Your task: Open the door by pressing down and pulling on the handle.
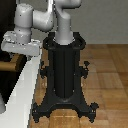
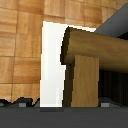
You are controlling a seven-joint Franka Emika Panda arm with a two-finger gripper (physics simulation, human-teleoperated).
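Step in hand: we judged the arm to be at the handle [image 2: 95, 47], with the press-down yet to show any result.
How to do it well: we would bear straight down near the free end of the lever, away from its round base, then draw back along the door's swing without letting the bar slip off.
Handle: a tan cylindrical bar on a stubby base, filling much of the wrist view; in the exterior view a tan piece [image 1: 11, 64] showed just beneath the robot's hand.
Door: the dark panel [image 1: 6, 22] stood at the exterior view's left edge, in its white frame [image 1: 22, 92]; in the wrist view a white strip [image 2: 51, 65] lay beside the handle.
Gripper: the gripper [image 1: 24, 52] hung over the frame, close above the handle; its fingertips showed at the wrist view's bottom edge, set wide apart, but we could not confirm contact.
Pedestal: the black pedestal [image 1: 65, 75] stood on the wooden floor [image 1: 110, 75].
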